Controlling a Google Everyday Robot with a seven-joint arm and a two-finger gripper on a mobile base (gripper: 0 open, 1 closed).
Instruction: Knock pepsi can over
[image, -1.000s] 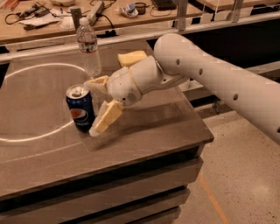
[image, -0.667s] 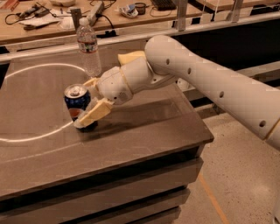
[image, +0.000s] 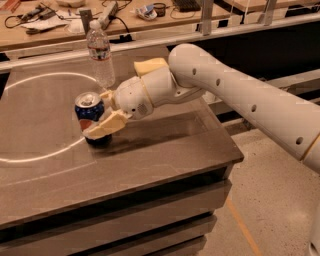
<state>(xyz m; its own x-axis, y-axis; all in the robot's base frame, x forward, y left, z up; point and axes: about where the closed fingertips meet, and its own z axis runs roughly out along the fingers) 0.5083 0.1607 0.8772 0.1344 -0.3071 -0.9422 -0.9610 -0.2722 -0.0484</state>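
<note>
Pepsi can (image: 88, 109) standing on the dark grey table (image: 170, 150), near its middle, on the white circular line (image: 45, 154), leaning slightly to the left; gripper (image: 95, 114) at the can's right side, fingers apart, the near finger (image: 106, 127) lying across the can's front face and touching it, the far finger (image: 105, 95) just beside the can's rim; clear plastic water bottle (image: 100, 52) upright behind the can, apart from it; cluttered workbench (image: 60, 30) in the background.
</note>
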